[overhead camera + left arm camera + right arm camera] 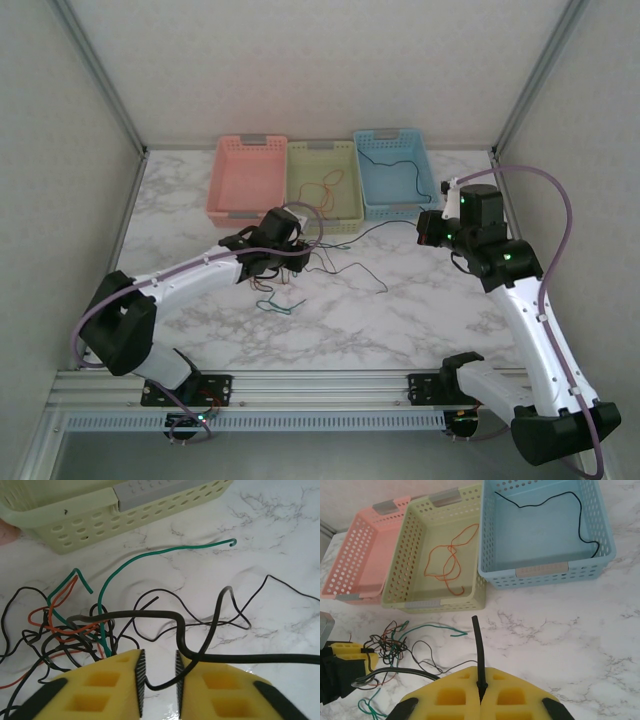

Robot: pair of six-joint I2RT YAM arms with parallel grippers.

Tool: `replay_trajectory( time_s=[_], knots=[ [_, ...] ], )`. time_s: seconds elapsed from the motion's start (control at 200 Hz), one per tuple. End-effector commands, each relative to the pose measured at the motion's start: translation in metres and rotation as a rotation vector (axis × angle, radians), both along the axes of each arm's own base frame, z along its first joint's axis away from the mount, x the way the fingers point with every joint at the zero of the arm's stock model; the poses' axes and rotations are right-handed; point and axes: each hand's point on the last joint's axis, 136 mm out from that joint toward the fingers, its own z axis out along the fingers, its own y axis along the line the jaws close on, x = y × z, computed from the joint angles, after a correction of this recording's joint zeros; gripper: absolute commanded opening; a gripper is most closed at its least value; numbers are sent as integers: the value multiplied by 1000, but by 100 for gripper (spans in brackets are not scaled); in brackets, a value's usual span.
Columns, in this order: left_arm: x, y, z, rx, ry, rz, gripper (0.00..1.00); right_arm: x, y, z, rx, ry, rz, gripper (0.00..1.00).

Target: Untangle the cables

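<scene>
Pale panels on aluminium posts wall in a white, grey-veined marble worktop (pixel 420 310). Along its far edge three perforated plastic baskets sit side by side: a pink basket (pixel 360 555) on the left, a pale yellow-green basket (pixel 407 555) in the middle and a light blue basket (pixel 545 577) on the right. A thin orange-red wire (pixel 452 545) lies looped on the floor of the middle one, and a thin black wire (pixel 580 525) winds across the floor of the blue one.

The other cables form a loose tangle of thin red, green and black cables (pixel 75 625) on the marble just in front of the yellow-green basket, right at my left hand (pixel 160 665). One green cable (pixel 165 550) arcs out of the knot to the right, its far end curled into a tiny hook. A short teal piece (pixel 282 306) lies by itself on the worktop, nearer my bases.

My left hand's yellow fingers (pixel 115 680) stand a narrow gap apart, ribbed pads facing each other. A black cable crosses that gap, and I cannot tell whether the pads press on it.

My right hand (pixel 480 677) hangs in front of the blue basket, well apart from the left one. Its yellow fingers are pressed together, clamped on a thicker black cable (pixel 476 640) whose free end sticks up from between the fingertips toward the baskets. A black cable of the same thickness runs over the marble from my left hand toward the underside of my right.
</scene>
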Motion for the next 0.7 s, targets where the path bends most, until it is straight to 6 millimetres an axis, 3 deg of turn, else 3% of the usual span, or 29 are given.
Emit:
replay_trajectory(
  time_s=[0.0, 0.165, 0.285, 0.571, 0.696],
  knots=[
    [9, 3, 12, -7, -52, 24, 15, -4, -2, 1, 3, -3, 0, 0],
    [-2, 21, 38, -16, -77, 69, 0, -4, -5, -2, -14, -4, -11, 0],
    [-20, 43, 71, -22, -74, 115, 0, -2, -8, -9, -29, 0, -27, 0],
    [-82, 102, 213, -196, -270, 135, 0, 6, -31, -53, -150, 86, -128, 0],
    [-100, 128, 257, -206, -342, 159, 0, 8, -38, -68, -193, 120, -161, 0]
  ],
)
